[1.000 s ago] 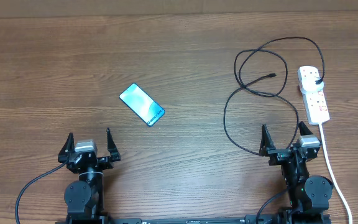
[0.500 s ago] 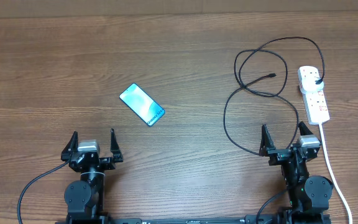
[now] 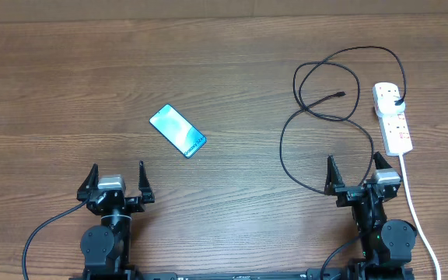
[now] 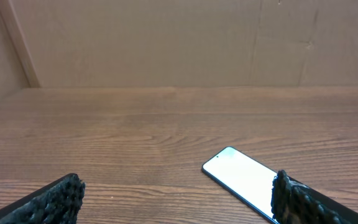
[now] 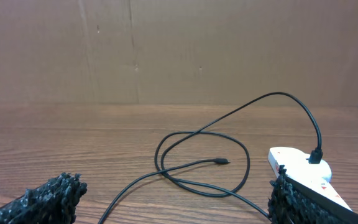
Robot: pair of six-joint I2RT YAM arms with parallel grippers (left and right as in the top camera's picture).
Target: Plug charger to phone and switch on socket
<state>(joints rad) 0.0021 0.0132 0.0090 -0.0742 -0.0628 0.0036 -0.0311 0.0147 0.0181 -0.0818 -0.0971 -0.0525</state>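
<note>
The phone point(image 3: 177, 131) lies flat and diagonal left of the table's middle, its cyan-blue screen up; it also shows in the left wrist view point(image 4: 241, 177). The black charger cable point(image 3: 317, 109) lies in loops at the right, its free tip point(image 3: 341, 95) on the wood and its black plug point(image 3: 397, 102) set in the white socket strip point(image 3: 392, 118). The right wrist view shows the cable point(image 5: 185, 171), its tip point(image 5: 221, 162) and the strip point(image 5: 300, 167). My left gripper point(image 3: 116, 181) is open near the front, below the phone. My right gripper point(image 3: 354, 173) is open, just in front of the cable loop.
The strip's thick white cord point(image 3: 415, 210) runs down the right side past my right arm to the front edge. A brown cardboard wall point(image 4: 179, 37) stands behind the table's far edge.
My left gripper has shifted a little to the right and toward the front since one second ago. The right arm, phone and cable have not moved.
</note>
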